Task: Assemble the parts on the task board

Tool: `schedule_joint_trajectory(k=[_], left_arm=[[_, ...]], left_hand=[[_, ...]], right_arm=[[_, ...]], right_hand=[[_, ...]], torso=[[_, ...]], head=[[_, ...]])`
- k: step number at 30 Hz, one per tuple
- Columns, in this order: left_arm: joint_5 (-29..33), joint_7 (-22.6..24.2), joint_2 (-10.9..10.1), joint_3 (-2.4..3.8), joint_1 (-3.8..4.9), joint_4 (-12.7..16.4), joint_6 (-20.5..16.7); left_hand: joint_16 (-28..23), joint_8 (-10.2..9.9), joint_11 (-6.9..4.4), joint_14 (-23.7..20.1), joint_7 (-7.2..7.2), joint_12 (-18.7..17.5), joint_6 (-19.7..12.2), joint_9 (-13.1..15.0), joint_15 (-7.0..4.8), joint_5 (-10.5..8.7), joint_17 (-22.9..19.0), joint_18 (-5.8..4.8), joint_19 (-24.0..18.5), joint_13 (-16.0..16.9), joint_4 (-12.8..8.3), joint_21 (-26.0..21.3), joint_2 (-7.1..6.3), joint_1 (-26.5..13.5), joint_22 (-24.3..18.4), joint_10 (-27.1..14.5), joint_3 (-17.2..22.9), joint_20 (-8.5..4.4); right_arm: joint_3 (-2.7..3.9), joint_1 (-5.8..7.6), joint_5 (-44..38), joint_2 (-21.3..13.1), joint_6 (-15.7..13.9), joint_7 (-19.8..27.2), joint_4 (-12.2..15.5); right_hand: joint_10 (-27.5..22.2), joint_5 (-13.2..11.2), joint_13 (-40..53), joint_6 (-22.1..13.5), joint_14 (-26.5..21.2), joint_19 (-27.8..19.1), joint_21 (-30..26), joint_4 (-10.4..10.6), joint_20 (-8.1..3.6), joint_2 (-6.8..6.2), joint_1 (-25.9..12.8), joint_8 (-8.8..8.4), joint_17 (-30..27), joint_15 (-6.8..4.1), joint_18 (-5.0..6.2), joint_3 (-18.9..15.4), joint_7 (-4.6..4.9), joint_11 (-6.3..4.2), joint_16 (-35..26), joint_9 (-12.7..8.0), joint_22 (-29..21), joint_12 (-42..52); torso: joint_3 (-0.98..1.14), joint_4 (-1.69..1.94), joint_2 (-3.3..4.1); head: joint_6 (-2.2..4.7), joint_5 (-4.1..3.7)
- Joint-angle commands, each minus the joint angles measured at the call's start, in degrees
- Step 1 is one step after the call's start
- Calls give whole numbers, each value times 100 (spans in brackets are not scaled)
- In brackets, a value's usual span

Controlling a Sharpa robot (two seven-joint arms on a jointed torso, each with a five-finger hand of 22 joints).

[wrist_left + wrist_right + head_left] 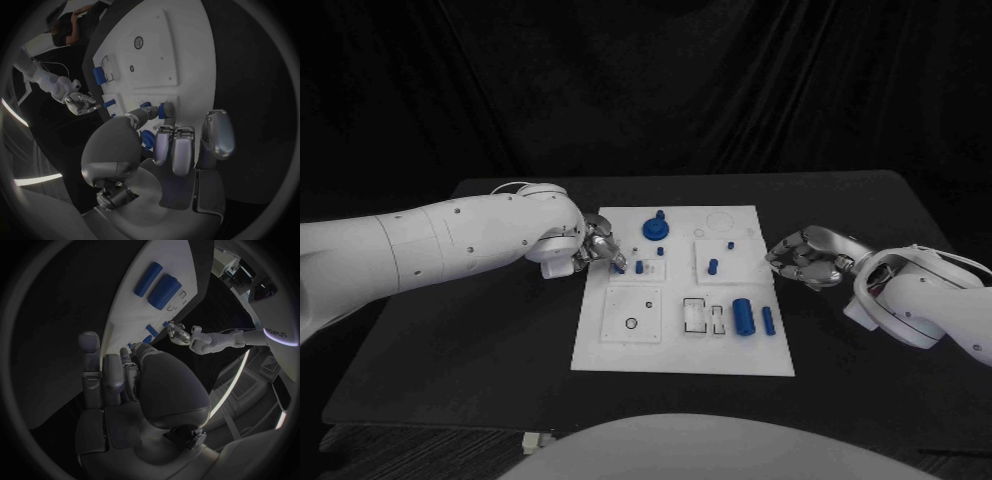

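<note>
The white task board (625, 350) lies in the middle of the black table. My left hand (593, 246) is over the board's left edge and pinches a small blue peg (166, 110) between thumb and a finger, just above a narrow oblong plate holding another short peg (639, 267). A blue knob (655, 229) stands near the far edge. Another peg (713, 267) stands right of centre. Two blue cylinders (743, 315) (767, 320) lie side by side at the board's right. My right hand (805, 258) hovers by the board's right edge, fingers curled in on nothing.
A square white plate with a small ring (632, 324) takes up the board's near-left part. Slotted white frames (695, 314) stand beside the cylinders. Bare black table (473, 350) stretches left of the board and in front of it.
</note>
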Motion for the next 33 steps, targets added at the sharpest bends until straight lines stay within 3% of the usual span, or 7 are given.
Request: schedule_joint_trajectory(k=[1,8,16,33], left_arm=[[-126,137,16,2,-15,-2,-88],[-153,178,16,2,-19,-6,-116],[-160,210,37,2,-25,-8,-84],[-161,141,34,1,-56,17,172]], left_hand=[[-17,3,-44,481,-32,4,6,7,-48,-27,1334,45,8,1267,-11,-30,74,16,921,332,-17,-25],[-18,4,-46,480,-34,-5,5,10,-49,-31,1332,47,5,1263,-13,-38,87,21,919,327,-19,-25],[-21,2,-47,478,-34,-5,-3,12,-49,-36,1329,47,4,1263,-17,-41,95,24,919,327,-22,-26],[-28,-3,-51,471,-37,-29,-51,35,-52,-45,1319,54,-13,1252,-172,-77,87,126,910,310,-53,-29]], right_arm=[[2,-20,-3,-5,-20,-52,12],[2,-25,-3,3,-5,-52,10],[2,-30,-3,2,5,-58,15],[2,-32,-3,-10,1,-63,23]], right_hand=[[-24,27,309,35,-21,-10,-24,2,2,-20,6,-36,-3,13,117,44,-6,0,-19,-7,316,-37],[-24,27,309,35,-21,-10,-24,2,2,-20,6,-36,-3,13,117,44,-6,0,-19,-7,316,-37],[-24,27,309,35,-21,-10,-24,2,2,-20,6,-36,-3,13,117,44,-6,0,-19,-7,316,-37],[-24,27,309,35,-21,-10,-24,2,2,-20,6,-36,-3,13,117,44,-6,0,-19,-7,316,-37]], torso=[[-1,-1,1],[-5,1,-2],[6,25,-5],[2,6,1]], head=[[-1,21],[-1,22],[-1,-4],[-1,12]])
